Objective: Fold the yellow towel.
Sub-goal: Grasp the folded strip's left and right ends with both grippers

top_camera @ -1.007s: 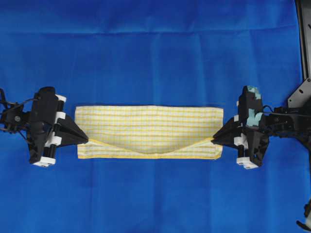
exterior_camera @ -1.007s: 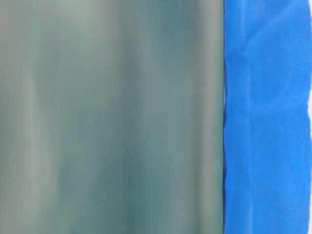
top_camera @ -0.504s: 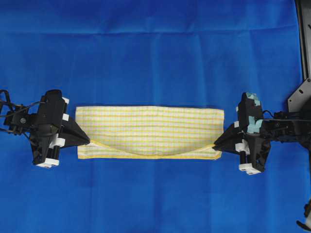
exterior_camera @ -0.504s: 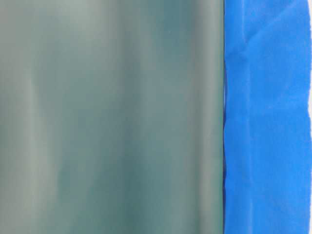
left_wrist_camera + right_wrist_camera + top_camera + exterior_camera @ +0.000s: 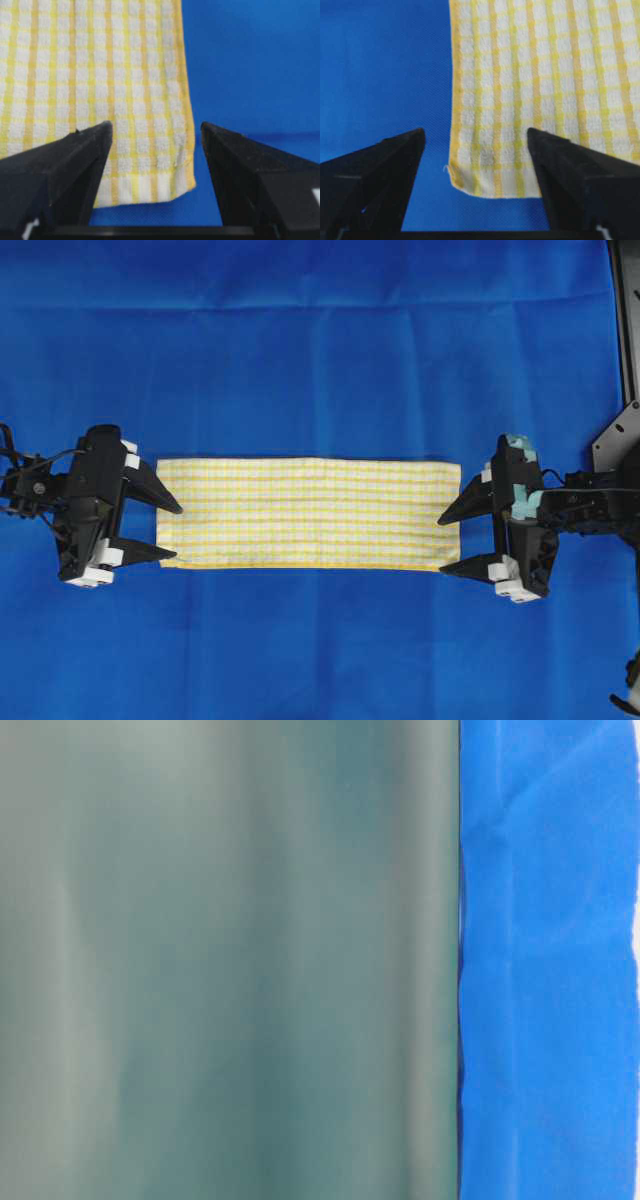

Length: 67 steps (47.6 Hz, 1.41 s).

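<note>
While folded flat, yellow towel [image 5: 305, 513] between left claw [image 5: 170, 532], right claw [image 5: 447, 543], both spread.

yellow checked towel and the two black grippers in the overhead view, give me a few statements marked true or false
1. The thin yellow and white checked towel lies flat as a long band on the plain blue cloth. True.
2. The black left gripper is clamped on the towel's end. False: its jaws stand open, and the left wrist view shows the towel's corner lying free between them.
3. The black right gripper is open. True.
4. Both grippers sit at the same short end of the towel. False: one is at each short end, facing the other.
5. The towel's corner in the right wrist view is lifted off the cloth. False: it lies flat between the open jaws.
</note>
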Each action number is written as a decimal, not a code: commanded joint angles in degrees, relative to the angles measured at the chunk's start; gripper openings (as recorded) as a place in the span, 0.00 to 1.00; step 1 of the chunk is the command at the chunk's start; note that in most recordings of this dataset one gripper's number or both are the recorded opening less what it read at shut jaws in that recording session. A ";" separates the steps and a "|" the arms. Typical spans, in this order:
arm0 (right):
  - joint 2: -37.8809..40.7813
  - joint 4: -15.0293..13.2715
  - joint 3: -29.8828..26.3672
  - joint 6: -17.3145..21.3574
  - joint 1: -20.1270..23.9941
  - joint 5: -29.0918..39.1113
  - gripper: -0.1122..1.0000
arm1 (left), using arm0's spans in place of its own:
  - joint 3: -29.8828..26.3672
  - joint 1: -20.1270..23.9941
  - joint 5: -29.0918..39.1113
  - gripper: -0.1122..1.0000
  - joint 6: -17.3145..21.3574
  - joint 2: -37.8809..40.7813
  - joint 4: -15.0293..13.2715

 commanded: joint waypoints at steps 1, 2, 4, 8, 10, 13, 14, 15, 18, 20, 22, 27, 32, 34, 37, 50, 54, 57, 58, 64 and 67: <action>-1.93 -0.09 0.09 -0.79 -2.64 -0.44 0.79 | -0.88 1.58 0.09 0.66 0.18 -1.85 0.00; -2.20 -0.09 0.18 -1.05 -3.34 -0.44 0.78 | -1.05 2.29 0.09 0.66 0.35 -2.02 0.00; -2.72 -0.09 0.44 -1.67 -5.01 -0.44 0.79 | -1.14 3.43 0.09 0.66 0.62 -2.29 0.00; -3.69 -0.09 0.79 -3.16 -8.96 -0.18 0.79 | -1.23 5.71 0.09 0.66 1.85 -2.29 0.00; -3.96 -0.09 0.97 -3.69 -10.72 0.00 0.79 | -1.32 6.86 0.09 0.66 2.81 -2.20 0.09; -4.04 -0.09 0.97 -4.57 -13.54 0.44 0.79 | -1.67 8.17 0.09 0.66 4.66 -1.93 0.09; -4.04 -0.09 0.97 -4.75 -14.24 0.70 0.79 | -1.85 8.44 0.09 0.66 5.19 -1.85 0.09; -4.04 -0.09 0.88 -4.92 -14.85 0.97 0.79 | -1.93 8.70 0.09 0.66 5.98 -1.76 0.00; -3.87 -0.09 0.88 -5.54 -16.35 1.67 0.79 | -2.11 9.23 0.09 0.66 7.21 -1.49 0.09; -3.69 -0.09 0.70 -5.71 -16.87 2.02 0.79 | -2.20 9.49 0.18 0.66 7.91 -1.41 0.09; -3.60 -0.09 0.70 -5.71 -17.14 2.29 0.79 | -2.20 9.84 0.35 0.66 8.35 -1.41 0.00; -2.90 -0.09 0.44 -5.80 -17.49 2.37 0.79 | -1.93 11.16 0.62 0.66 8.53 -1.23 0.09; -1.41 -0.09 0.70 -5.80 -17.93 2.02 0.78 | -1.67 12.39 0.18 0.66 8.53 0.79 0.00; -0.26 -0.09 0.79 -5.80 -18.46 1.76 0.78 | -1.67 12.74 -0.18 0.66 8.61 1.93 0.09; 1.58 -0.09 0.79 -5.80 -18.90 1.32 0.78 | -1.76 13.18 -0.97 0.66 8.61 3.87 0.09; 8.26 0.09 0.35 -5.45 -19.60 -0.88 0.77 | -1.05 14.94 -7.03 0.65 8.53 11.87 0.00; 8.61 0.09 0.18 -5.45 -19.60 -0.70 0.74 | -1.14 15.03 -7.65 0.64 8.44 13.27 0.00; 8.70 0.09 0.09 -5.36 -19.42 -0.62 0.70 | -1.32 14.94 -7.56 0.63 8.09 14.06 0.00; 8.70 0.09 0.09 -5.45 -19.42 -0.44 0.69 | -1.32 14.94 -7.56 0.63 8.09 14.24 0.00; 8.61 -0.09 0.00 -6.15 -18.63 0.09 0.52 | -1.32 15.03 -6.86 0.52 7.82 14.59 0.00; 8.70 -0.53 0.00 -6.24 -18.11 0.26 0.39 | -1.32 15.03 -5.45 0.42 7.82 14.59 0.00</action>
